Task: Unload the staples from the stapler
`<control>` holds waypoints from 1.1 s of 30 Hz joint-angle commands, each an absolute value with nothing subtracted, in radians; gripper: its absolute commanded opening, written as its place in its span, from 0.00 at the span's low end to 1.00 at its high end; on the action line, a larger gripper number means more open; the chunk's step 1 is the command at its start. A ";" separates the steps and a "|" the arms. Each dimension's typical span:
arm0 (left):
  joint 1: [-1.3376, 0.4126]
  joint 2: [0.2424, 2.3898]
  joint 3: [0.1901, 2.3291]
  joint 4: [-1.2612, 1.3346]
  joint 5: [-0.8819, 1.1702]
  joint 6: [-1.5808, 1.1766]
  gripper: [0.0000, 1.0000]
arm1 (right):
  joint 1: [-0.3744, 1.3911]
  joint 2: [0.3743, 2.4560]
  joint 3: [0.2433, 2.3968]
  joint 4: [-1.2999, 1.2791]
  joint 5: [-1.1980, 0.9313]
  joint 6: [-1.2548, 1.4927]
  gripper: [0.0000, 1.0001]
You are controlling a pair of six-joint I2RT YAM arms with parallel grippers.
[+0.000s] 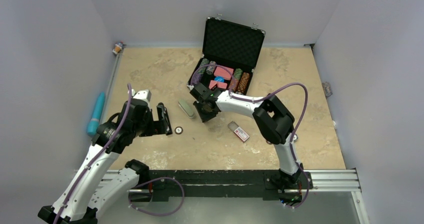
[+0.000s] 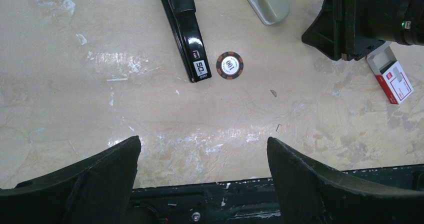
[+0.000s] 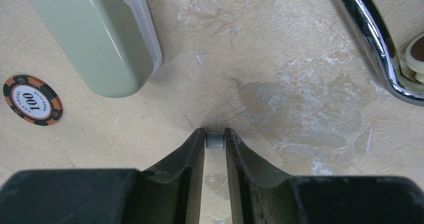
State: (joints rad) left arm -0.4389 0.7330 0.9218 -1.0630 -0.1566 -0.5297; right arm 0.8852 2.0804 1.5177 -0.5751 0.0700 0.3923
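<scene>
The right claw (image 3: 215,134), low in the centre of its wrist view, is pinched onto a small ribbed metal strip (image 3: 215,141), seemingly staples, right down at the bench (image 3: 280,59), probably so it can be carried clear. The stapler (image 2: 186,31) lies flat at the top of the left wrist view, just beside a poker chip (image 2: 230,65). The left claw (image 2: 202,149) hangs spread wide and empty at the bottom, apart from the stapler, likely leaving the right arm room.

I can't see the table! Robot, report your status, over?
Left pincer open, empty. Right pincer pinching staple strip. Stapler lying beside poker chip. Nothing in the way.
</scene>
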 commanded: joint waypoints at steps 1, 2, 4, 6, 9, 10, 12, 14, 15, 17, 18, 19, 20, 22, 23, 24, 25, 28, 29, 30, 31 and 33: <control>-0.437 0.733 0.932 -1.045 -0.153 -0.506 1.00 | 0.899 2.087 1.481 -0.618 0.074 0.407 0.23; -0.437 0.733 0.932 -1.045 -0.153 -0.506 1.00 | 0.899 2.087 1.481 -0.619 0.076 0.407 0.21; -0.437 0.733 0.931 -1.045 -0.153 -0.506 1.00 | 0.898 2.083 1.480 -0.619 0.078 0.405 0.20; -0.436 0.735 0.931 -1.045 -0.153 -0.506 1.00 | 0.899 2.078 1.486 -0.626 0.080 0.406 0.20; -0.437 0.737 0.931 -1.045 -0.153 -0.506 1.00 | 0.899 2.065 1.511 -0.641 0.074 0.408 0.19; -0.437 0.738 0.932 -1.045 -0.153 -0.507 1.00 | 0.899 2.059 1.524 -0.648 0.068 0.409 0.19; -0.437 0.739 0.931 -1.045 -0.153 -0.506 1.00 | 0.898 2.050 1.557 -0.666 0.050 0.410 0.19; -0.437 0.739 0.931 -1.045 -0.153 -0.508 1.00 | 0.898 2.037 1.597 -0.687 0.037 0.411 0.19; -0.436 0.740 0.931 -1.045 -0.153 -0.507 1.00 | 0.899 2.027 1.618 -0.697 0.031 0.412 0.19; -0.437 0.741 0.931 -1.045 -0.153 -0.508 1.00 | 0.899 2.007 1.657 -0.722 0.029 0.414 0.19; -0.436 0.741 0.932 -1.045 -0.153 -0.508 1.00 | 0.899 1.995 1.676 -0.737 0.031 0.414 0.19; -0.436 0.742 0.932 -1.045 -0.153 -0.508 1.00 | 0.899 1.982 1.689 -0.749 0.036 0.416 0.19; -0.436 0.742 0.931 -1.046 -0.153 -0.508 1.00 | 0.898 1.966 1.698 -0.760 0.040 0.417 0.19; -0.436 0.745 0.931 -1.045 -0.152 -0.508 1.00 | 0.898 1.931 1.704 -0.781 0.049 0.421 0.19; -0.437 0.745 0.932 -1.045 -0.152 -0.508 1.00 | 0.897 1.913 1.697 -0.788 0.053 0.426 0.19; -0.436 0.746 0.931 -1.045 -0.152 -0.508 1.00 | 0.897 1.883 1.685 -0.792 0.057 0.430 0.19; -0.436 0.747 0.931 -1.045 -0.152 -0.508 1.00 | 0.897 1.865 1.665 -0.794 0.063 0.437 0.19; -0.435 0.748 0.930 -1.045 -0.152 -0.508 1.00 | 0.897 1.770 1.575 -0.773 0.104 0.468 0.19; -0.436 0.749 0.931 -1.045 -0.152 -0.509 1.00 | 0.894 1.744 1.538 -0.760 0.118 0.480 0.19; -0.436 0.749 0.931 -1.046 -0.154 -0.510 1.00 | 0.892 1.719 1.498 -0.750 0.125 0.493 0.19; -0.437 0.747 0.930 -1.046 -0.154 -0.512 1.00 | 0.889 1.698 1.459 -0.744 0.131 0.507 0.19; -0.437 0.744 0.929 -1.045 -0.155 -0.512 1.00 | 0.885 1.660 1.392 -0.735 0.140 0.529 0.19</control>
